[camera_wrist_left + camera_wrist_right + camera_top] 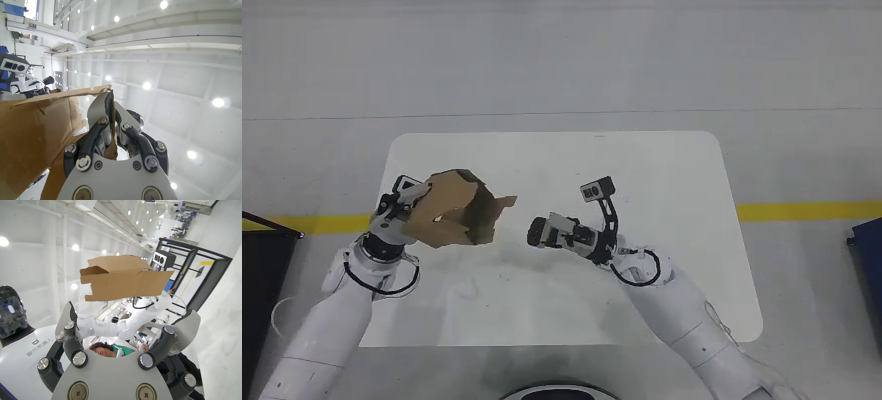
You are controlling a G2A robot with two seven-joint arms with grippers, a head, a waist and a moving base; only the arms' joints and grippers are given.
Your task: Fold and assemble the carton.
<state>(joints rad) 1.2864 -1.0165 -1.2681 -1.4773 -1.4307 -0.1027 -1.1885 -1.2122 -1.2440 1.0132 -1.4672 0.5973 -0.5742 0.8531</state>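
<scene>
1. The carton (452,208) is a brown cardboard sleeve, held in the air over the left part of the white table (662,170) and not resting on it
2. The left gripper (402,203) holds the carton at the end turned away from the other arm
3. In the left wrist view, its fingers (98,106) are clamped tight on a single thin cardboard panel, which stands edge-on between the pads
4. The upper edge of the cardboard beside that grip is ragged and creased
5. The carton is part-opened into a hollow tube, and its open end faces the right gripper (537,232)
6. A loose flap (504,203) sticks out unfolded from the open end
7. Through the open end, the right wrist view shows bare cardboard inner walls
8. The right gripper is over the middle of the table, pointing at the carton's open end, near it but clearly apart
9. Its fingers (72,313) are spread wide and grasp nothing
</scene>
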